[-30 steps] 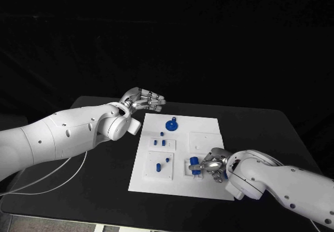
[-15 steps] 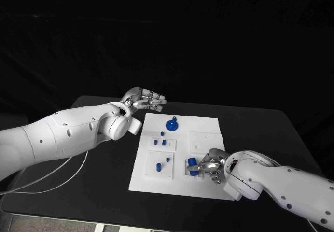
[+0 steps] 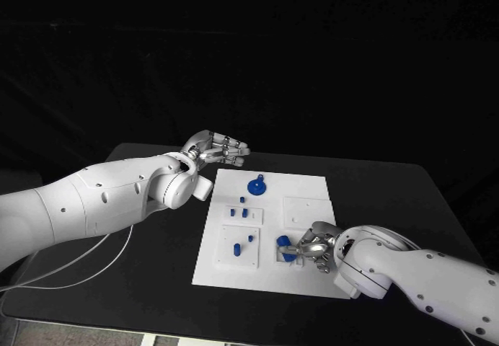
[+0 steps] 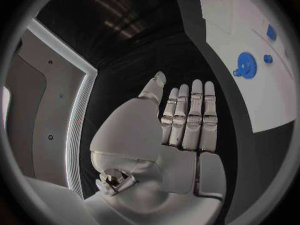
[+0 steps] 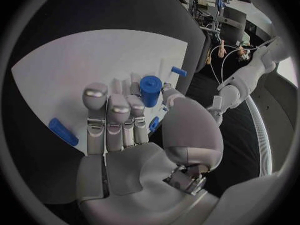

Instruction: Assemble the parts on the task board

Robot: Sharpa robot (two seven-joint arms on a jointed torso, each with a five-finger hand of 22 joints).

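The white task board lies in the middle of the black table. My right hand is low over its near right part and pinches a blue cylinder between thumb and fingers. In the right wrist view the cylinder stands up from my right hand over the board. My left hand hovers beyond the board's far left corner, fingers straight, holding nothing. The left wrist view has this hand flat, beside the board.
A blue gear sits at the board's far end, also seen as a gear from the left wrist. Three small blue pegs and an oblong blue piece lie in the left panels. A white cable runs over the table's left.
My right hand has shifted slightly to the left over the board with the blue cylinder in its grip. The left hand has stayed in place.
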